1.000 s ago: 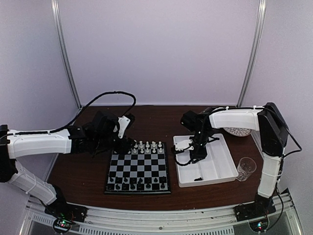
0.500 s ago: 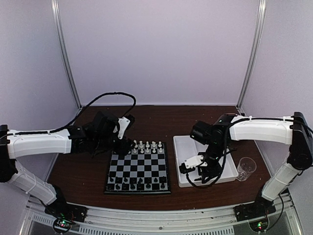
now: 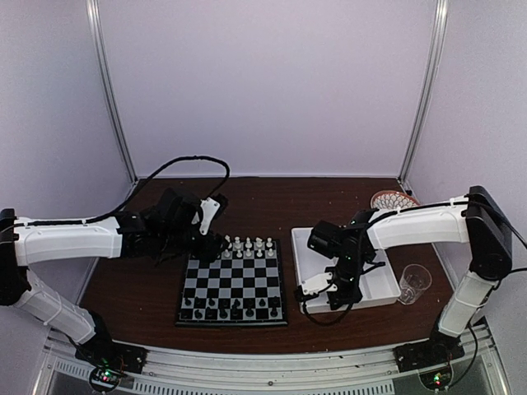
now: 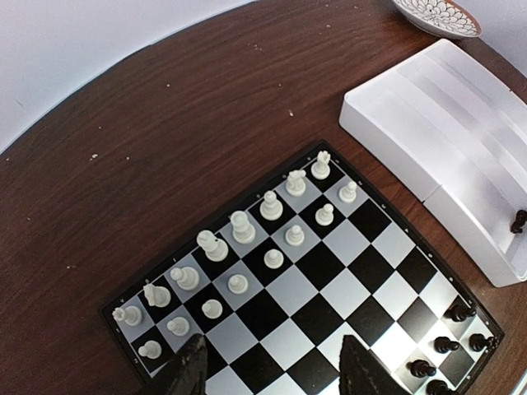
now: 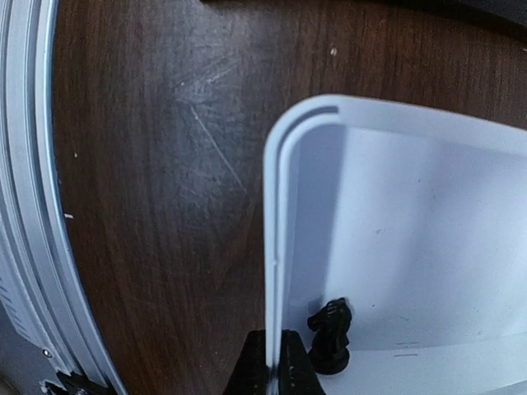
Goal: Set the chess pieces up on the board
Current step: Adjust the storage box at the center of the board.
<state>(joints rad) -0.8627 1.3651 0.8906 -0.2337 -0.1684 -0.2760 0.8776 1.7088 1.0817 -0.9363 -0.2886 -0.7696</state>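
The right gripper (image 5: 276, 374) has swung to the white tray's (image 5: 395, 230) near corner and shut its fingers together at the rim. A black knight (image 5: 329, 333) lies just beside them, not between, so this looks like a miss. The left gripper (image 4: 272, 374) hangs with fingers apart over the board (image 4: 329, 280) and its white chess pieces (image 4: 243, 226). Lilac walls (image 3: 272, 82) surround a scuffed dark wooden table (image 4: 165, 123).

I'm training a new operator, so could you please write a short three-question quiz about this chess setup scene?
1. True or false: a black piece lies inside the white tray.
2. The left gripper is: A open, B shut, C out of view.
3. What colour are the pieces on the far rows of the board in the top view?
Key: 1 true; 2 A; 3 white.
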